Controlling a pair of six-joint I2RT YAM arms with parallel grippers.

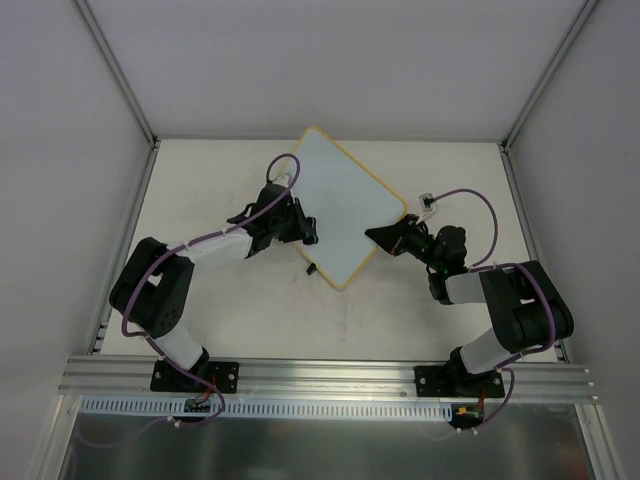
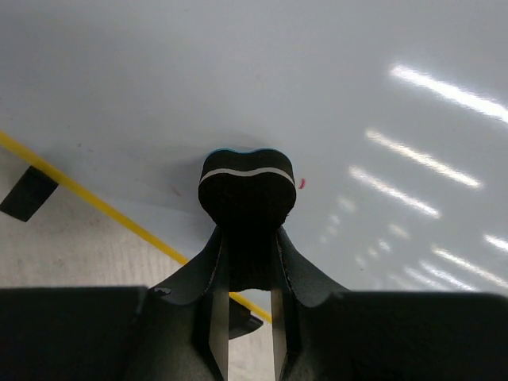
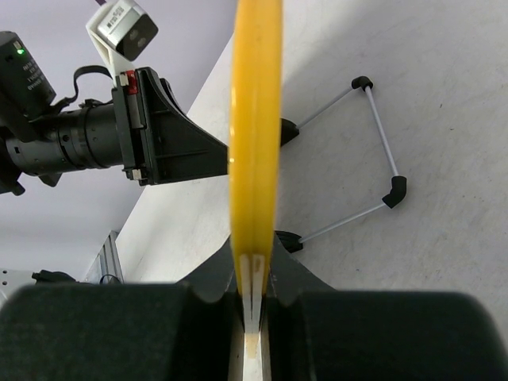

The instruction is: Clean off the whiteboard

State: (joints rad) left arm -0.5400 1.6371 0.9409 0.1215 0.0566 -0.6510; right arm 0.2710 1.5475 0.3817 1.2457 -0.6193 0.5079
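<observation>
Two grippers busy: right gripper (image 3: pixel 252 294) pinches the rim of the whiteboard (image 1: pixel 345 205) mid table, left gripper (image 2: pixel 248 238) clamps the eraser (image 2: pixel 246 186) against its face. Push too hard and the board may slip from that thin edge grip; red speck (image 2: pixel 302 183) could get missed

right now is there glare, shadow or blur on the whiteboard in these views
left wrist: bright light streaks glare on the right of the whiteboard, soft shadow left of the eraser; right wrist: yellow rim close to the lens, softest near the bottom; top external: even light, no glare on the board.
</observation>
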